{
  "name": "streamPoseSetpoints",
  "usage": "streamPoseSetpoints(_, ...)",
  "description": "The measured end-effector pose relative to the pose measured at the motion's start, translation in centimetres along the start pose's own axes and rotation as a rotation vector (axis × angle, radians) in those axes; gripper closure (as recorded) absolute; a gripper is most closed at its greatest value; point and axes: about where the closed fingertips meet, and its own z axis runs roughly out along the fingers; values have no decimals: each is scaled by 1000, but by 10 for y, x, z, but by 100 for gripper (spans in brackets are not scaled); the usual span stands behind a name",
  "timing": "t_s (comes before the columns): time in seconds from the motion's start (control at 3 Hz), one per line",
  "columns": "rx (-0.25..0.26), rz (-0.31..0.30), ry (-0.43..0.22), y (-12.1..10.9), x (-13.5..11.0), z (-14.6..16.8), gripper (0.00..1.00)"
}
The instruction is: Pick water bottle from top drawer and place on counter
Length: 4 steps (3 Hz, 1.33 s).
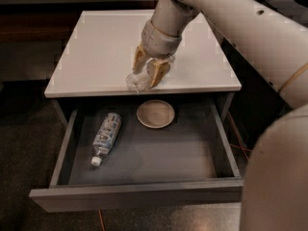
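My gripper (148, 72) hangs from the big white arm over the front part of the white counter (96, 47). Its tan fingers (158, 73) are shut on the clear crinkly water bottle (136, 81), which sits tilted between them with its lower end at or just above the counter's front edge. The top drawer (144, 196) is pulled wide open below, dark grey inside.
In the drawer lie a labelled bottle with a white cap (106, 137) at the left and a round tan dish (155, 113) at the back middle. The arm's white body (276, 177) fills the right side. An orange cable (237, 138) runs on the floor at right.
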Motion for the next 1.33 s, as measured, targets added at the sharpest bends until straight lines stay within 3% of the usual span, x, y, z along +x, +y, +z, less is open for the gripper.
streamPoseSetpoints(0.33,8,24,-12,-22,11,3,100)
streamPoseSetpoints(1.33,-40,86,2,-32,39,23,36)
